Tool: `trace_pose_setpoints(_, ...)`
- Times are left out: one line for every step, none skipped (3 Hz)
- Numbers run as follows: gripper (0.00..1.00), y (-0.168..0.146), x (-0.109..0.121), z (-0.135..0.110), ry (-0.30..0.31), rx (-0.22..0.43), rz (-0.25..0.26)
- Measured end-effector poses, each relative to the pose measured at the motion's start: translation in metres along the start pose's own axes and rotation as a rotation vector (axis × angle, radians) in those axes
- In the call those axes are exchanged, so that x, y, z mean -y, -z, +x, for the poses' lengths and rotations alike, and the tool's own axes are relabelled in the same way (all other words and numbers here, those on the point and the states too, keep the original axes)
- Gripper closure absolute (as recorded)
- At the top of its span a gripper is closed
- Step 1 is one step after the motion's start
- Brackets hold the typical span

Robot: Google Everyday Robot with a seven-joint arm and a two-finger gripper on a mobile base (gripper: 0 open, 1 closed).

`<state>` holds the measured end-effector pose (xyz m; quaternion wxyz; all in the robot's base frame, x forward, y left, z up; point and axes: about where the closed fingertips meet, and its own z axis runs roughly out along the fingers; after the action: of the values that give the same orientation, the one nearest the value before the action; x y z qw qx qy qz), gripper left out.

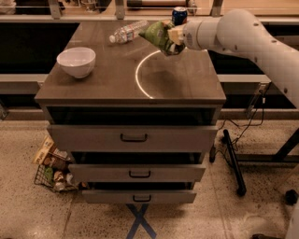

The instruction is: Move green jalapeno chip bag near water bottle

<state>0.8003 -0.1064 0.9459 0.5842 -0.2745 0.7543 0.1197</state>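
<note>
Hand pinching the green jalapeno chip bag, holding it above the counter near the far edge, just beside the lying water bottle, blue soda can standing at the far edge, white bowl sitting near the left edge.

gripper: smooth pale plastic, above tabletop
green jalapeno chip bag: crinkled glossy foil, gripped
water bottle: clear plastic, just left
tabletop: smooth, slight sheen

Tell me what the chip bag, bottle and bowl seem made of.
Chip bag, held in the pincer over the table, back right: likely foil, crinkled and shiny green. Bottle: clear plastic, see-through, white label. Bowl: probably glazed ceramic, smooth glossy white.
</note>
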Motion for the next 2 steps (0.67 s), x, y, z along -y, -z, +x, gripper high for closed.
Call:
trace_pose_setpoints(1.0, -0.036, -0.016, -0.02, -0.012, 0.012, -0.02)
trace_pose_setpoints(1.0, -0.058, -0.026, -0.021, -0.016, 0.005, -0.037)
